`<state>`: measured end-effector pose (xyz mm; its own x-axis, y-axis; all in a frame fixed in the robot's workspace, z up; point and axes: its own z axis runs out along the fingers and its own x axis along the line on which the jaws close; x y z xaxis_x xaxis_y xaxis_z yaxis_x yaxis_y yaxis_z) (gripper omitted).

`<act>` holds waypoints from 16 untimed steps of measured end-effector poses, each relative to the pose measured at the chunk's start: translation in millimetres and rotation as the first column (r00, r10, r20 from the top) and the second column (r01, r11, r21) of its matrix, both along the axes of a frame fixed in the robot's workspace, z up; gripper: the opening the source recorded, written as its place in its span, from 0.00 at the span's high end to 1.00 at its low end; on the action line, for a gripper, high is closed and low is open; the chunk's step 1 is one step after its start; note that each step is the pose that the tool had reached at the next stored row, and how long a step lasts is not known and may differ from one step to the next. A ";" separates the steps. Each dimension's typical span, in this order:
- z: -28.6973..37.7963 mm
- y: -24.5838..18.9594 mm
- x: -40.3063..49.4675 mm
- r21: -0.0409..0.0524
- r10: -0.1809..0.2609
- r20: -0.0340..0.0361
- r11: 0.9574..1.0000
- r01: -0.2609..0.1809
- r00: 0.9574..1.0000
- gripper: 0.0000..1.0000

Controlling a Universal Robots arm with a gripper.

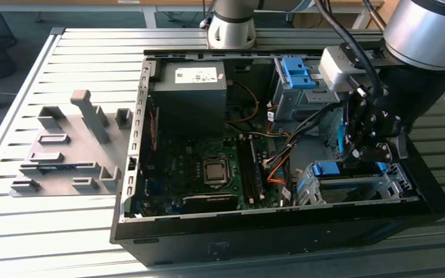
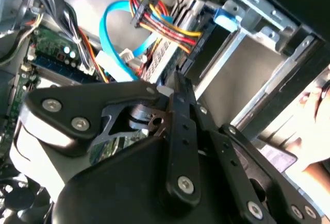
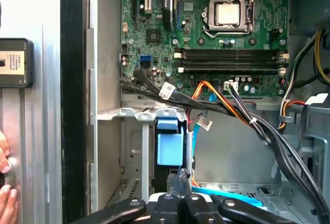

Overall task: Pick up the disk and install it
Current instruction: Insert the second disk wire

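Observation:
My gripper [image 1: 364, 155] hangs inside the open computer case [image 1: 130, 174], just above the lower drive cage [image 1: 350, 185] at the exterior view's right. Its fingers are shut together on a thin blue cable, in both wrist views [image 2: 174, 84] [image 3: 180, 176]. A blue carrier rail [image 3: 169, 142] sits in that cage right in front of the fingertips, also in the exterior view [image 1: 327, 169]. The disk's silver body is hidden by the cage walls and I cannot make it out.
The motherboard [image 3: 216, 33] lies on the case floor, with bundled cables [image 3: 247, 116] running past the cage. A second bay with a blue bracket [image 1: 296, 72] and a grey power-supply box [image 1: 192, 87] stand at the back. A grey fixture [image 1: 68, 145] lies outside. A person's hand [image 3: 5, 183] rests beside the case.

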<state>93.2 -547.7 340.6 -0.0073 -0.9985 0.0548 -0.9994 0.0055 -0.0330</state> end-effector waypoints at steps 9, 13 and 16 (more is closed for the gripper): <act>15.8 0.0 -0.3 0.000 0.000 0.000 1.000 0.000 1.000 0.89; 29.6 0.0 -0.3 0.000 0.000 0.000 1.000 0.000 1.000 0.89; 35.8 1.8 -0.3 0.000 0.000 0.000 1.000 0.000 1.000 0.89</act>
